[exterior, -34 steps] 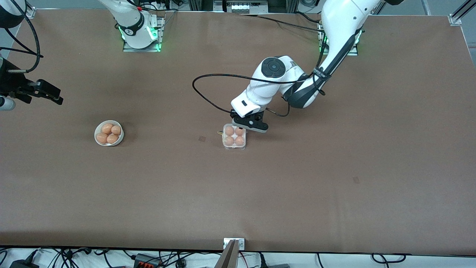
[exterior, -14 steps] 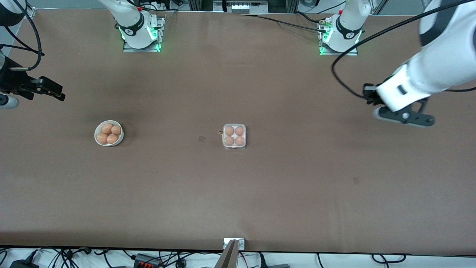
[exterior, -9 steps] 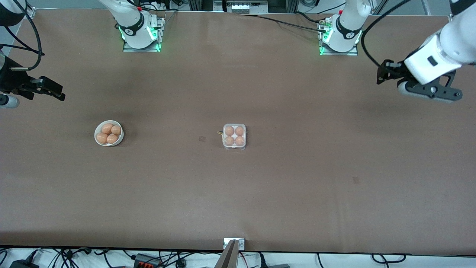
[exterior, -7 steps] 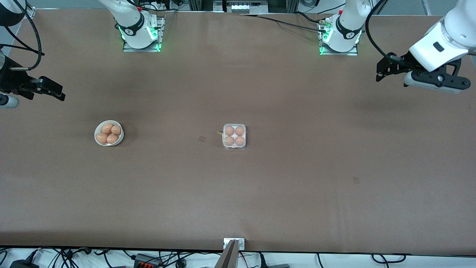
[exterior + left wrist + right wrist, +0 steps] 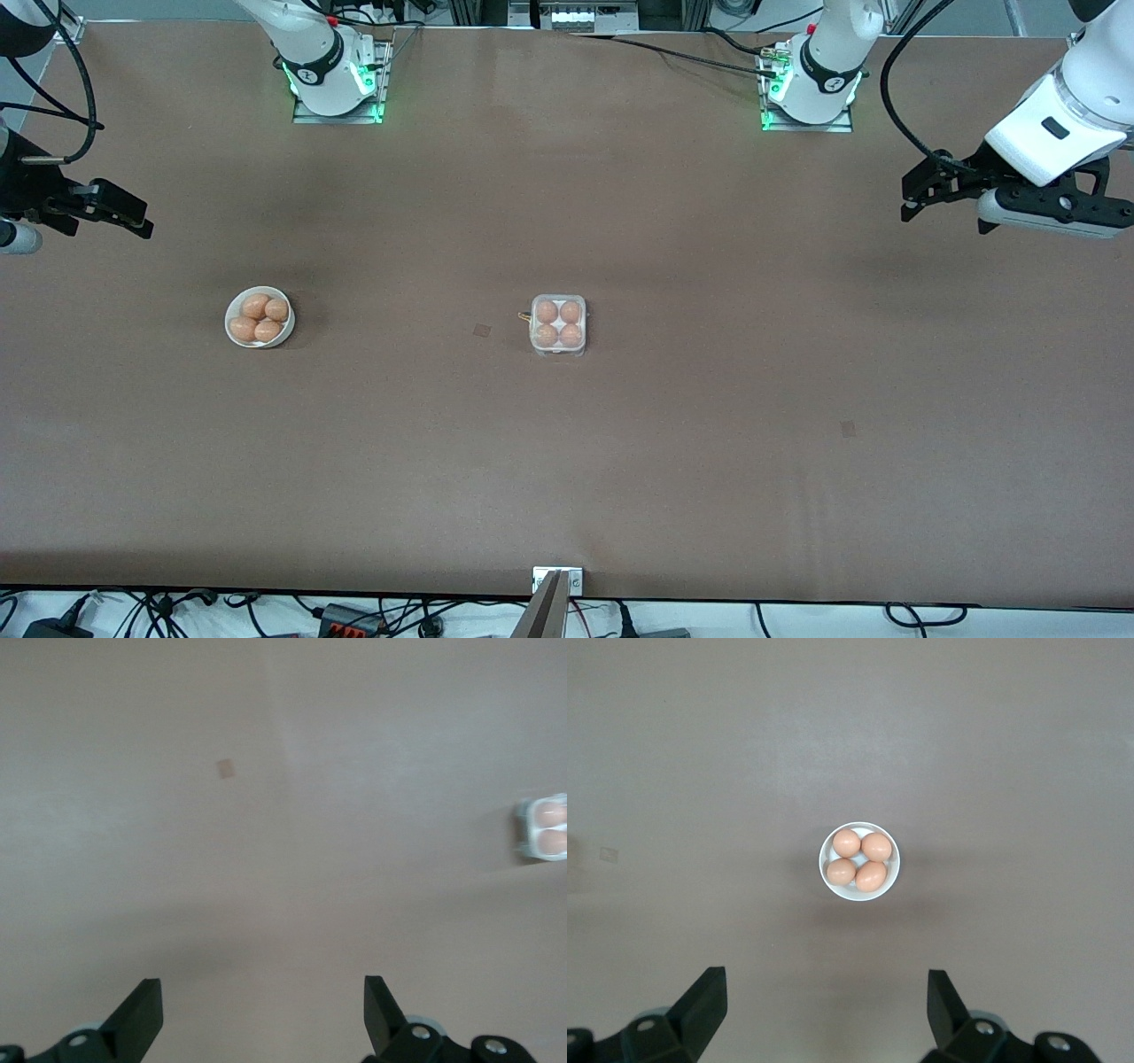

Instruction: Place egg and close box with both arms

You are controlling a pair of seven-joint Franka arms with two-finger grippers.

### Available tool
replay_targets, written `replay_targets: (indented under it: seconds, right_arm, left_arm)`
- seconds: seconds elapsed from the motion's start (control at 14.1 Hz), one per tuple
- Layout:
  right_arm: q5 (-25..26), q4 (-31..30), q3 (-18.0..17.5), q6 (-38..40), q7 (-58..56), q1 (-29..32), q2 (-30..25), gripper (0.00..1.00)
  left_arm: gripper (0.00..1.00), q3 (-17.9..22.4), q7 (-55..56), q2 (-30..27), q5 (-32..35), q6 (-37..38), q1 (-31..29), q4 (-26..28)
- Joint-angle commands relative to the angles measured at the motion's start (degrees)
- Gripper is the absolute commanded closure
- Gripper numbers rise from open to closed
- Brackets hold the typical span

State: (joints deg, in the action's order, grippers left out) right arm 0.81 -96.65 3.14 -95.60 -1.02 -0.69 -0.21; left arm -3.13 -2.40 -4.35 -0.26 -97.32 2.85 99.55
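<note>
Ok so from my seat: the box point(image 5: 558, 325) sits about mid bench point(image 5: 620, 461) w/ its clear lid down and four eggs point(image 5: 547, 312) inside, one per well, packed 2x2. I also catch the edge of the box in the left wrist cam point(image 5: 542, 827), well off from that claw.

Over toward the right arm's end of the bench there's a white bowl point(image 5: 259, 317) w/ four more eggs point(image 5: 255, 307) piled in it, all touching. Bowl and box are well apart, roughly the same distance from the front cam.

Left claw point(image 5: 921, 190) hangs over bare bench at the left arm's end, nowhere near the box. Wrist cam shows its fingers point(image 5: 142, 1017) spread wide, nothing between them, just brown bench underneath plus a small tan patch point(image 5: 226, 769).

Right claw point(image 5: 111, 211) is up at the edge of the bench on the right arm's end, farther from the front cam than the bowl is. Its wrist cam looks straight down on the bowl point(image 5: 859, 861), and the fingers point(image 5: 704, 1005) are wide apart too, holding nothing.

Another small dark patch point(image 5: 481, 330) sits on the bench just beside the box, on the bowl's side.
</note>
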Motion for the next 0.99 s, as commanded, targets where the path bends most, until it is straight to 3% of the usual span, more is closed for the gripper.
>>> replay_targets:
  seconds: [0.0, 0.28, 0.92]
  right_arm:
    - [0.6, -0.6, -0.9, 0.2, -0.6, 1.0, -1.2, 0.00]
    - [0.6, -0.6, -0.9, 0.4, -0.6, 1.0, -1.2, 0.00]
    - [0.4, -0.7, -1.0, 0.6, -0.4, 1.0, -1.2, 0.00]
  left_arm:
    - [0.00, -0.4, -0.1, 1.2, 2.4, 0.5, -0.2, -1.6]
    - [0.00, -0.6, -0.1, 0.8, 1.8, 4.6, -0.7, -2.6]
    - [0.00, -0.7, -0.3, 0.9, 1.7, 4.9, -0.5, -3.2]
